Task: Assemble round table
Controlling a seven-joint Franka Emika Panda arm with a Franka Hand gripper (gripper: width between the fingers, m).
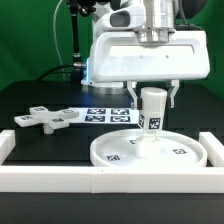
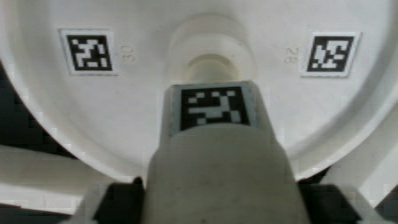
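The large round disc [image 1: 150, 152] lies flat on the black table against the white rim. The short cylindrical leg [image 1: 152, 112] is held tilted at the disc's middle, a tag on its side. My gripper [image 1: 153, 96] is shut on the leg's upper part, one finger on each side. In the wrist view the leg [image 2: 217, 130] fills the middle, its far end at the disc's raised hub [image 2: 222, 55], and the disc [image 2: 89, 110] shows two tags. The flat cross-shaped foot piece [image 1: 45, 119] lies on the table at the exterior view's left.
A white straight-walled rim [image 1: 100, 182] runs along the front and up both sides of the table. The marker board [image 1: 108, 113] lies flat behind the disc. A green backdrop and a light stand are at the back.
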